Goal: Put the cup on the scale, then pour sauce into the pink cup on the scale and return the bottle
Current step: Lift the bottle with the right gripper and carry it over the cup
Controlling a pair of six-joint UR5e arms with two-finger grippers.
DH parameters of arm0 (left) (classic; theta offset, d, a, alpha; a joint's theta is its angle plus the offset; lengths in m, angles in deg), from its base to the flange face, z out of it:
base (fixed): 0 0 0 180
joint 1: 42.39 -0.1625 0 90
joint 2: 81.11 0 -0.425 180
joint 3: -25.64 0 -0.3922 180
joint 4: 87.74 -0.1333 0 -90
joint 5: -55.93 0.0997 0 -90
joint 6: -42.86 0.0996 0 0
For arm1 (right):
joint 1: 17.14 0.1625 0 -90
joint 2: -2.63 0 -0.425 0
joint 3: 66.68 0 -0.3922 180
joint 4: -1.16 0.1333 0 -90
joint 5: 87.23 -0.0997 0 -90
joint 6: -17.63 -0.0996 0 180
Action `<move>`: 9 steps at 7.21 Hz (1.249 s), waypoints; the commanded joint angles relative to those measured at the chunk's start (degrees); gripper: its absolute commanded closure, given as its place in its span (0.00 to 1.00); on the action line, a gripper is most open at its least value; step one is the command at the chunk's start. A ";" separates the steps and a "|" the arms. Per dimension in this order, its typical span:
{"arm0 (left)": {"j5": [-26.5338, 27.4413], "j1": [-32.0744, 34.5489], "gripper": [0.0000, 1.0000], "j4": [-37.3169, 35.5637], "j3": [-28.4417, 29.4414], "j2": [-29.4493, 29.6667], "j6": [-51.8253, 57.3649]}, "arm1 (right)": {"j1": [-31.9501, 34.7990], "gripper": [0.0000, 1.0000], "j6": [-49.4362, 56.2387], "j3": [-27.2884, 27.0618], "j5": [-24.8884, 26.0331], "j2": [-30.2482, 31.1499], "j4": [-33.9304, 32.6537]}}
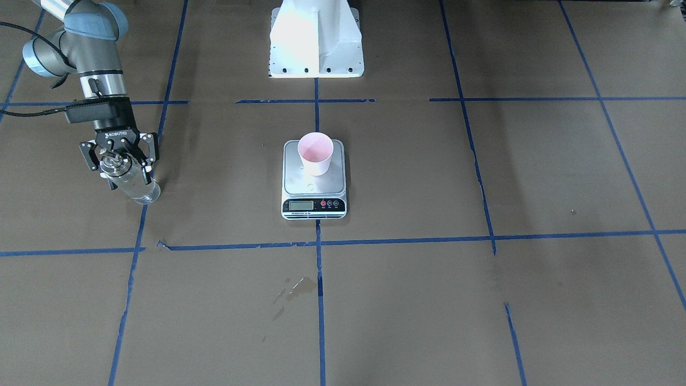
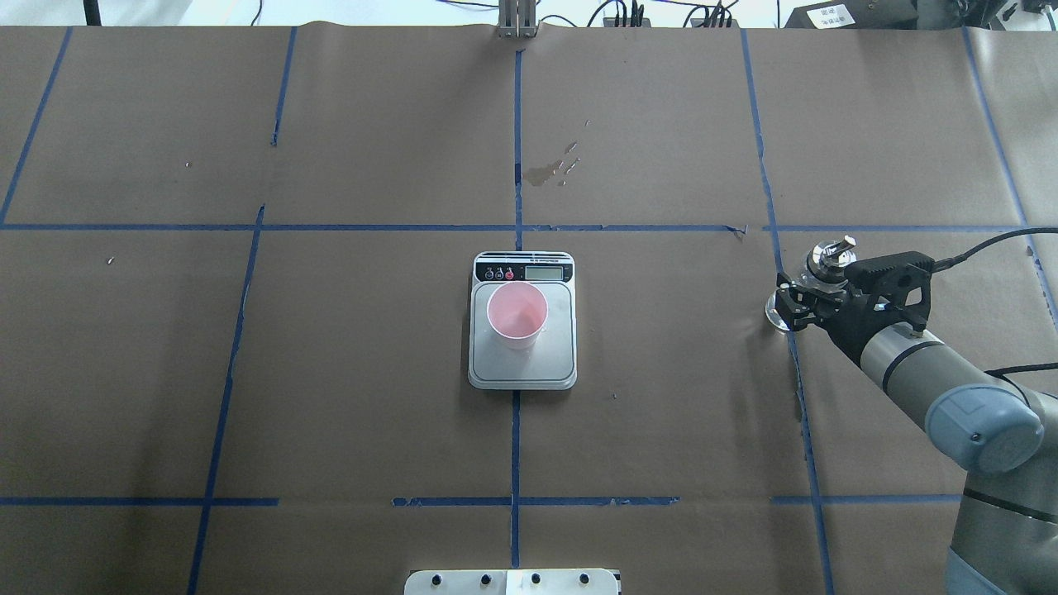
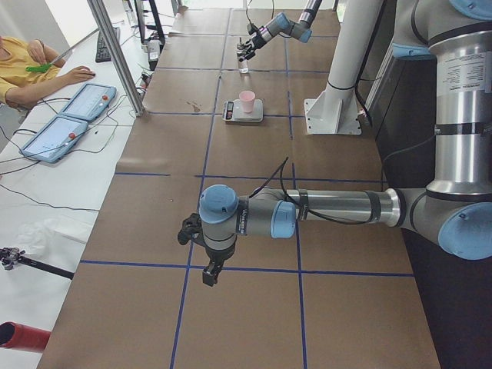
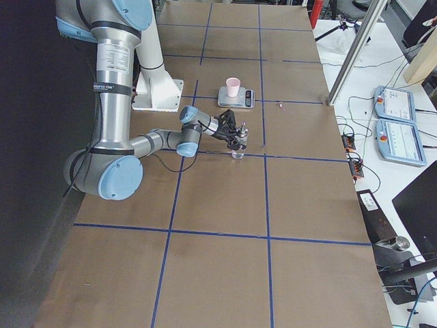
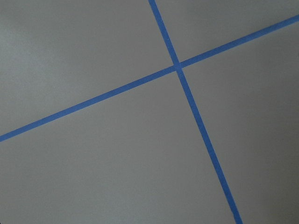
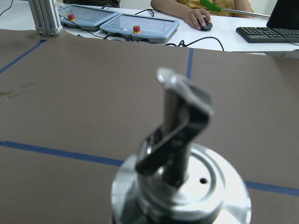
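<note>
The pink cup (image 1: 316, 153) stands upright on the back part of the scale's steel plate (image 1: 313, 186); both also show in the overhead view, the cup (image 2: 517, 312) on the scale (image 2: 555, 357). The clear glass bottle (image 1: 138, 186) with a metal collar and spout (image 6: 183, 140) stands upright on the table to the robot's right of the scale, by a blue tape line. My right gripper (image 1: 126, 172) comes in slanting downward, its fingers on either side of the bottle's upper body and against it. My left gripper (image 3: 209, 275) hangs low over bare table far from the scale; it is open.
The white robot pedestal (image 1: 316, 43) stands behind the scale. A wet stain (image 1: 293, 289) marks the brown paper in front of the scale. Blue tape lines grid the table. An operator and control tablets (image 3: 73, 115) are beyond the far edge.
</note>
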 commanded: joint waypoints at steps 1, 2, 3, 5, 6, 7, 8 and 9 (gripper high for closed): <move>0.00 0.00 0.00 0.03 -0.04 -0.03 0.00 | 0.09 1.00 0.14 -1.04 1.24 0.27 0.03; 0.00 0.00 0.00 0.03 0.05 -0.03 0.00 | 0.62 1.00 2.06 -1.48 1.16 0.10 0.03; 0.00 0.00 0.00 0.03 0.05 -0.03 0.00 | 1.40 1.00 8.08 -3.48 0.89 -0.08 -0.05; 0.00 0.00 0.00 0.03 0.05 0.15 0.00 | 3.08 1.00 10.33 -8.23 -1.29 -0.78 -0.06; 0.00 0.00 0.00 0.03 0.14 -0.02 0.00 | 3.43 1.00 12.25 -8.77 -1.48 -1.48 -0.49; 0.00 0.00 0.00 0.03 0.14 -0.03 0.00 | 3.43 1.00 17.23 -8.86 -1.05 -2.53 -0.67; 0.00 -0.09 0.00 0.03 0.23 -0.03 0.00 | 3.43 1.00 17.54 -8.69 -1.04 -3.06 -1.37; 0.00 0.00 0.00 0.03 0.31 -0.03 0.00 | 3.43 1.00 17.72 -8.78 -1.13 -3.50 -5.03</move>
